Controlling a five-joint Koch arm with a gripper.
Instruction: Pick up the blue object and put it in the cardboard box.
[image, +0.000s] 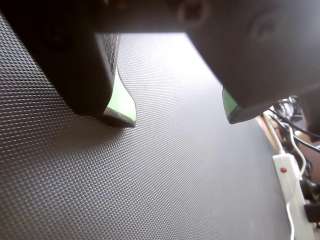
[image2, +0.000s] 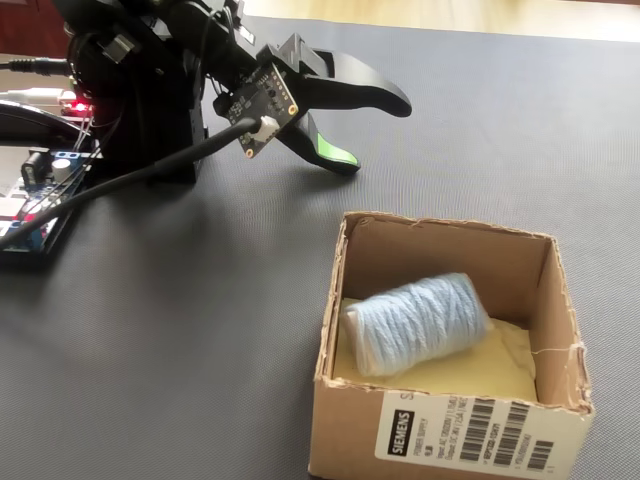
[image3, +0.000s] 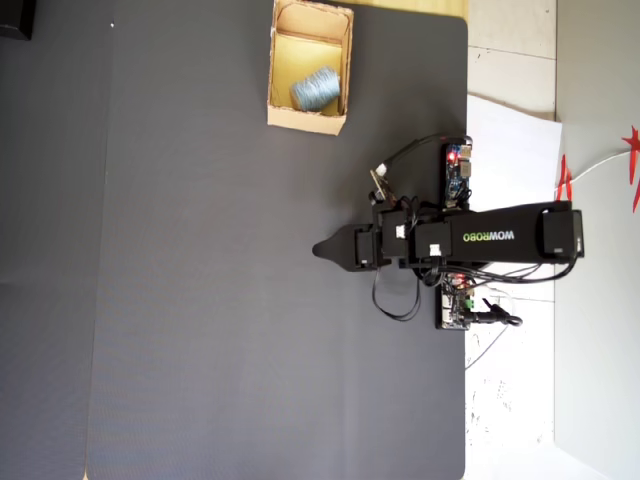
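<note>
Fixed view, left to right: circuit boards with a lit red LED (image2: 78, 106) at the far left edge, beside the black arm base (image2: 140, 90); a thick black cable (image2: 130, 180) runs from the boards to a small camera board on the wrist. The black two-jaw gripper with green pads (image2: 378, 130) sits low over the dark grey textured mat (image2: 180, 330), jaws parted with a clear gap, nothing between them. One jaw tip is close to the mat; contact cannot be told. To the right and nearer the camera stands the small tan cardboard box with yellowish inside (image2: 440, 440), open at the top, a white barcode label (image2: 470, 445) on its front wall. The pale light-blue wound yarn roll (image2: 415, 322) lies on its side on the box floor, well apart from the gripper. Wrist view: both green-padded jaw tips visible, bare mat between them; a white power strip with a red switch (image: 290, 185) and loose wires at the right edge, off the mat. Overhead view: box near the top edge of the mat, roll inside it; arm further down and to the right, gripper pointing left, base and boards at the mat's right edge.
</note>
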